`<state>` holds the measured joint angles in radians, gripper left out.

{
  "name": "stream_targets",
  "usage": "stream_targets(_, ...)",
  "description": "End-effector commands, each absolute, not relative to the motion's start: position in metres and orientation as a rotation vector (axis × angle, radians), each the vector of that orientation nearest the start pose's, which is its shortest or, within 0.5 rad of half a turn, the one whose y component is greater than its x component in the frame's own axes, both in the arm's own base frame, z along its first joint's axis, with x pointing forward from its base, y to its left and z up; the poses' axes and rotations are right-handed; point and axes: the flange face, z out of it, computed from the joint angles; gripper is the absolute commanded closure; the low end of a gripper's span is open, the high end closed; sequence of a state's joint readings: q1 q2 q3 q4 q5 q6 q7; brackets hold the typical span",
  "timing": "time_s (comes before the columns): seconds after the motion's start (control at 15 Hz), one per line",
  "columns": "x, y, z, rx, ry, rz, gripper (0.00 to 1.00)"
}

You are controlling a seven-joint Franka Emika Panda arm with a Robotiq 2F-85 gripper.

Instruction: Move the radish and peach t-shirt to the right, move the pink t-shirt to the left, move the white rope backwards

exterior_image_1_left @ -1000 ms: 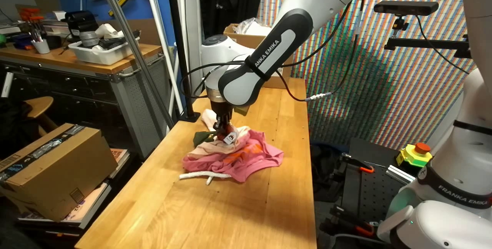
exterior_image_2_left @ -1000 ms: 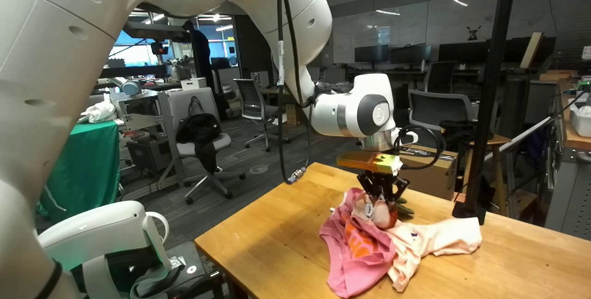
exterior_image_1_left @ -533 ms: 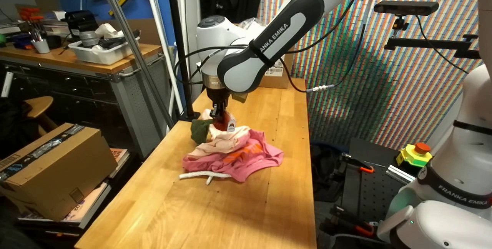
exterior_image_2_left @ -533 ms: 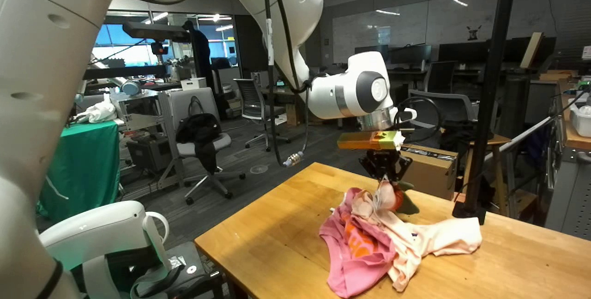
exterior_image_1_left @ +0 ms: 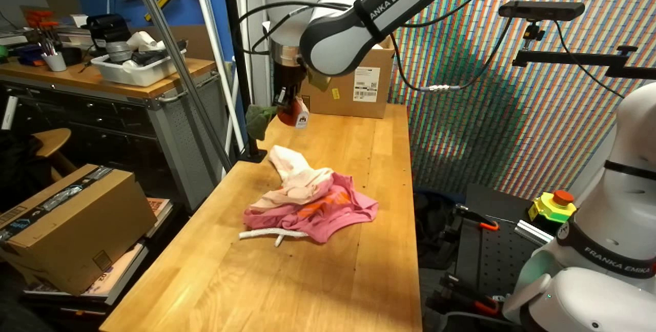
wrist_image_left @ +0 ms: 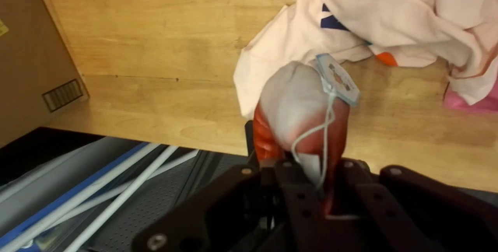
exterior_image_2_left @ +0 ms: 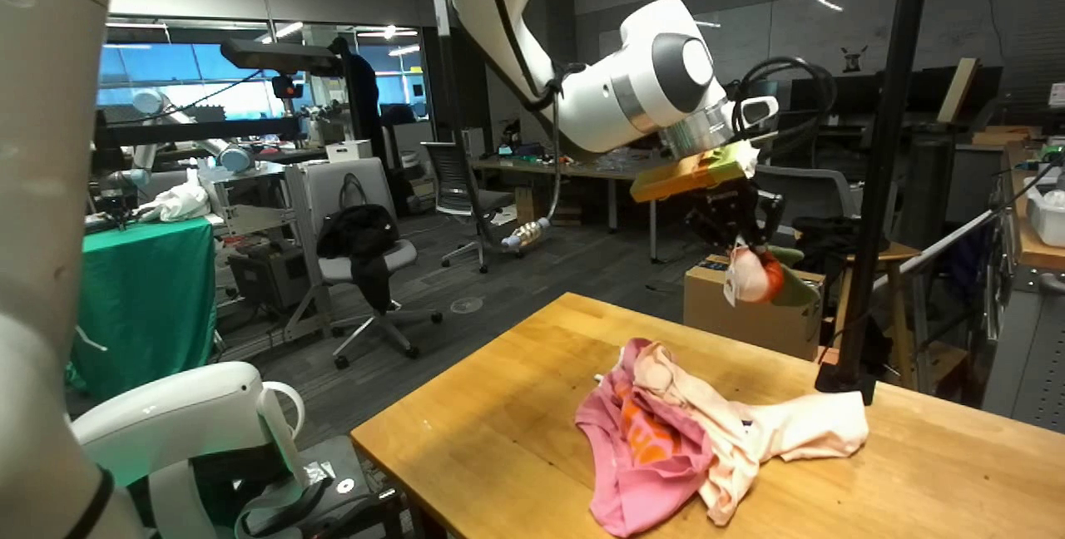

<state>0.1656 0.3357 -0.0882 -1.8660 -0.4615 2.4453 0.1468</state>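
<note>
With a mostly closed claw (exterior_image_2_left: 749,239), gripping the radish (wrist_image_left: 298,114) well clear of the worktop (exterior_image_1_left: 266,291).
Below the claw, see the peach t-shirt (exterior_image_2_left: 734,441) crumpled on the worktop, overlapping the pink t-shirt (exterior_image_2_left: 642,460); farther from the claw, find the white rope (exterior_image_1_left: 271,231) running out from the pink t-shirt's edge.

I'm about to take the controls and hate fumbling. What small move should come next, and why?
Probably carry the radish a little toward the labelled box, seemingly the right-hand way the task wants. The gripper holds it in the air, apart from the peach shirt and pink shirt, and bare table shows between those shirts and the box.
</note>
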Motion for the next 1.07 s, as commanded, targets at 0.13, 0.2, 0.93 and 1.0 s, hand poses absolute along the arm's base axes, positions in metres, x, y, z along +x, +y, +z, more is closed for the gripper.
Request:
stream_targets(0.13, 0.646, 0.019, 0.416, -3.471, -0.327, -0.667, 0.95)
stream_targets(0.2, 0.646, 0.008, 0.420, -3.488, -0.298, -0.681, 0.95)
stream_targets(0.93, 0.626, -0.160, 0.428, -3.586, 0.143, -0.654, 0.95)
stream_targets(1.0, 0.622, -0.174, 0.427, -3.588, 0.187, -0.648, 0.95)
